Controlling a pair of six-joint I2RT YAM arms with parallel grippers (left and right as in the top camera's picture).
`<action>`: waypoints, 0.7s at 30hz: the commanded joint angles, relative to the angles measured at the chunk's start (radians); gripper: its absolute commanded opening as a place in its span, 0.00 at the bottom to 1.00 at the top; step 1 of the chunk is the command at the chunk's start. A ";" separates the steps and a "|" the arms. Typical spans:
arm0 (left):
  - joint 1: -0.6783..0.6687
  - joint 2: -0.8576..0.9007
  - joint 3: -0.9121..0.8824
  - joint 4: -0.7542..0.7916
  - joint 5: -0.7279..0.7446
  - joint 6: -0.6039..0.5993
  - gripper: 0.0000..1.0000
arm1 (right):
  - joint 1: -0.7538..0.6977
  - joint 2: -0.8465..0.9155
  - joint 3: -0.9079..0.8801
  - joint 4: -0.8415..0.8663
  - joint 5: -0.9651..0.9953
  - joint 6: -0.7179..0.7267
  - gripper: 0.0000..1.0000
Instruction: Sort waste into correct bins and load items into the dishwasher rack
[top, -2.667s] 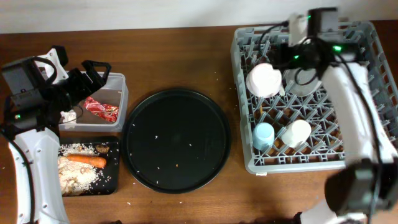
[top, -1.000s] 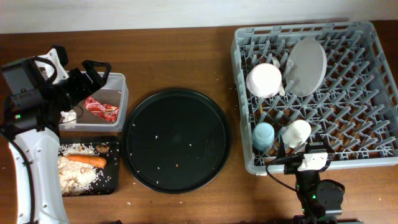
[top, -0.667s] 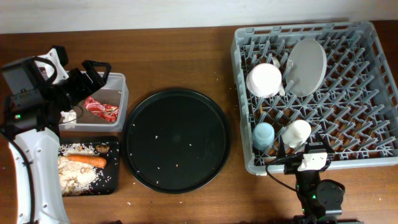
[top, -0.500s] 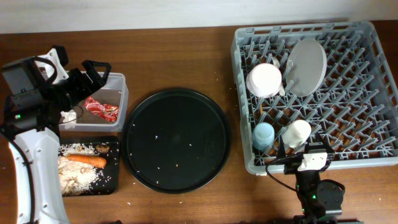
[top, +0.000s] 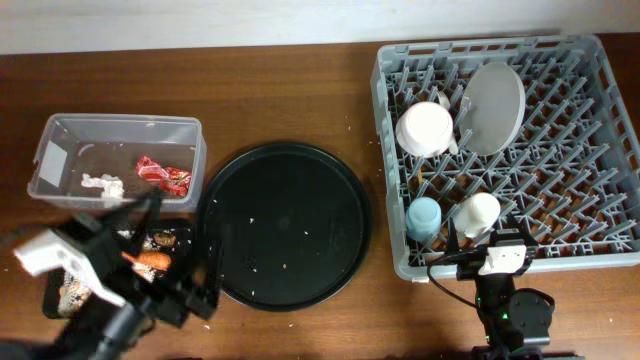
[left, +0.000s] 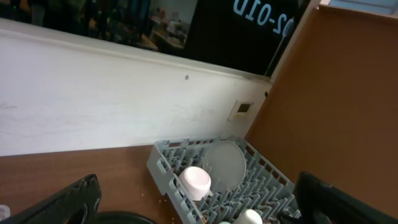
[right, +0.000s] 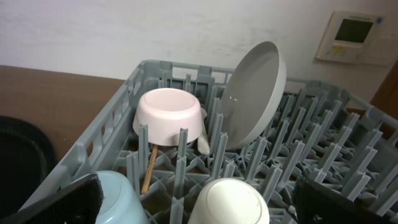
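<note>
The grey dishwasher rack (top: 560, 190) holds the white bowl (top: 425, 128), the pale plate (top: 492, 108) on edge, the light blue cup (top: 424, 218) and the cream cup (top: 478, 212). The right wrist view shows the bowl (right: 169, 111), the plate (right: 252, 93), the wooden stick (right: 149, 167) and the cream cup (right: 230, 202). My right gripper (top: 490, 240) is open and empty at the rack's front edge. My left gripper (top: 172, 250) is open and empty over the shallow black tray (top: 52, 300), where the carrot (top: 152, 259) shows. The clear tub (top: 60, 140) holds the red wrapper (top: 165, 176) and the white tissue (top: 100, 184).
The large round black tray (top: 283, 222), with a few crumbs on it, lies between the bins and the rack. The left wrist view looks across the table at the rack (left: 165, 165) and a white wall. My left arm hides most of the black tray's contents.
My left arm has swung from above the clear tub to the table's front left, over the black tray. The tub now shows in full. My right arm has stayed still for the last second.
</note>
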 joint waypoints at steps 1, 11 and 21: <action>-0.018 -0.139 -0.220 -0.018 -0.031 0.011 0.99 | 0.005 -0.006 -0.005 -0.005 0.009 -0.007 0.99; -0.039 -0.591 -1.139 0.650 -0.417 0.017 0.99 | 0.005 -0.006 -0.005 -0.005 0.009 -0.007 0.99; -0.085 -0.591 -1.249 0.558 -0.565 0.531 0.99 | 0.005 -0.006 -0.005 -0.005 0.009 -0.007 0.99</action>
